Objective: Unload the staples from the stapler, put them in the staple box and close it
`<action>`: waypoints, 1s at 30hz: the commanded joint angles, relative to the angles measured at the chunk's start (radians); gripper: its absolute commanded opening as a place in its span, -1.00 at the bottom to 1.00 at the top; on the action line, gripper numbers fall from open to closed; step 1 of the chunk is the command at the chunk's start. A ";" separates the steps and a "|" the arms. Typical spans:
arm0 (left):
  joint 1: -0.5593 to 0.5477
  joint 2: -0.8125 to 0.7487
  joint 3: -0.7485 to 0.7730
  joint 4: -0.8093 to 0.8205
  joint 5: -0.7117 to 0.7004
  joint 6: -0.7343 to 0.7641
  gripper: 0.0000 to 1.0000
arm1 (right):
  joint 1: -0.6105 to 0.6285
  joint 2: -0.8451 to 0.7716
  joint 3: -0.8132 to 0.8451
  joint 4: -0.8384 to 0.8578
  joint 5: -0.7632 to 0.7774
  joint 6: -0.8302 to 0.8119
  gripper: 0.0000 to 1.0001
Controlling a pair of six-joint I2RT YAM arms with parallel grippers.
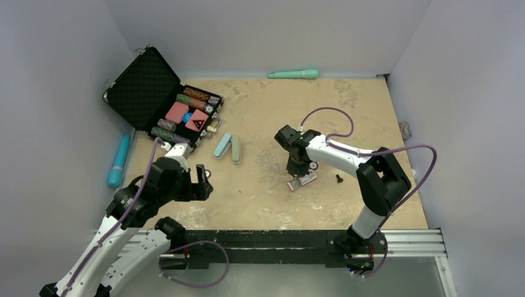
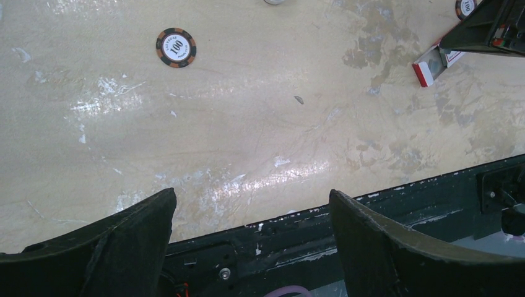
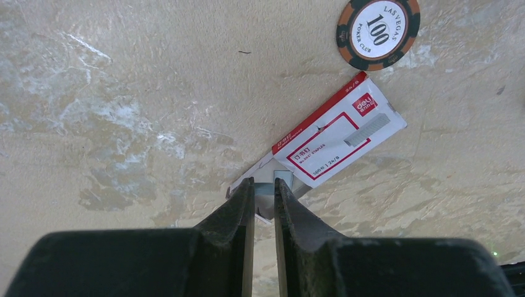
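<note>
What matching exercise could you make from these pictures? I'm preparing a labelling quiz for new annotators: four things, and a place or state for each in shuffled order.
Things:
1. left gripper
2. right gripper
3. poker chip
4. black case

Places or states:
A. lid raised, at the far left
B. jaws wide apart, nothing between them
C. lying flat beside the staple box
D. closed on a grey piece at the box's open end

Pairs: 1-B, 2-D, 3-C, 4-A
</note>
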 commanded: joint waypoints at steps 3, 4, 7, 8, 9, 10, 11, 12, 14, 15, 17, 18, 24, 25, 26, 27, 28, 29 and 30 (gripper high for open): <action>0.002 0.002 0.005 0.014 -0.015 -0.012 0.92 | -0.001 -0.005 0.009 0.019 0.003 -0.011 -0.70; 0.003 0.002 0.005 0.014 -0.015 -0.012 0.92 | -0.002 -0.007 0.002 0.023 -0.002 -0.010 -0.70; 0.002 0.002 0.007 0.014 -0.014 -0.010 0.92 | -0.002 -0.014 -0.017 0.035 -0.011 -0.014 -0.70; 0.003 0.002 0.006 0.015 -0.014 -0.010 0.93 | -0.002 -0.015 -0.021 0.039 -0.013 -0.018 -0.70; 0.004 0.002 0.006 0.015 -0.014 -0.010 0.92 | -0.001 -0.016 -0.025 0.044 -0.014 -0.021 -0.70; 0.005 0.002 0.007 0.015 -0.013 -0.010 0.92 | -0.001 -0.016 -0.030 0.046 -0.018 -0.022 -0.70; 0.005 0.002 0.007 0.016 -0.012 -0.009 0.92 | -0.001 -0.016 -0.035 0.055 -0.027 -0.025 -0.70; 0.006 0.004 0.007 0.017 -0.012 -0.008 0.92 | 0.000 -0.015 -0.039 0.058 -0.032 -0.025 -0.70; 0.007 0.004 0.007 0.016 -0.011 -0.009 0.92 | -0.001 -0.016 -0.046 0.062 -0.038 -0.025 -0.71; 0.008 0.004 0.007 0.017 -0.011 -0.009 0.92 | -0.001 -0.015 -0.048 0.064 -0.039 -0.025 -0.71; 0.008 0.004 0.005 0.017 -0.011 -0.008 0.92 | 0.000 -0.018 -0.053 0.069 -0.043 -0.027 -0.71; 0.007 0.004 0.006 0.017 -0.011 -0.009 0.92 | 0.000 -0.020 -0.054 0.071 -0.044 -0.029 -0.70; 0.008 0.003 0.007 0.016 -0.011 -0.008 0.92 | 0.000 -0.028 -0.067 0.094 -0.063 -0.042 -0.54; 0.007 0.004 0.007 0.016 -0.011 -0.009 0.92 | 0.000 -0.028 -0.068 0.097 -0.066 -0.043 -0.50; 0.007 0.004 0.007 0.015 -0.011 -0.009 0.92 | 0.000 -0.029 -0.071 0.100 -0.068 -0.045 -0.46; 0.008 0.004 0.008 0.016 -0.011 -0.008 0.92 | 0.000 -0.028 -0.073 0.101 -0.069 -0.045 -0.43; 0.009 0.003 0.008 0.016 -0.011 -0.008 0.92 | 0.000 -0.028 -0.075 0.101 -0.071 -0.046 -0.37; 0.007 0.003 0.007 0.016 -0.011 -0.009 0.92 | -0.001 -0.031 -0.078 0.104 -0.070 -0.047 -0.31; 0.007 0.004 0.008 0.015 -0.012 -0.009 0.92 | 0.000 -0.034 -0.080 0.106 -0.074 -0.049 -0.28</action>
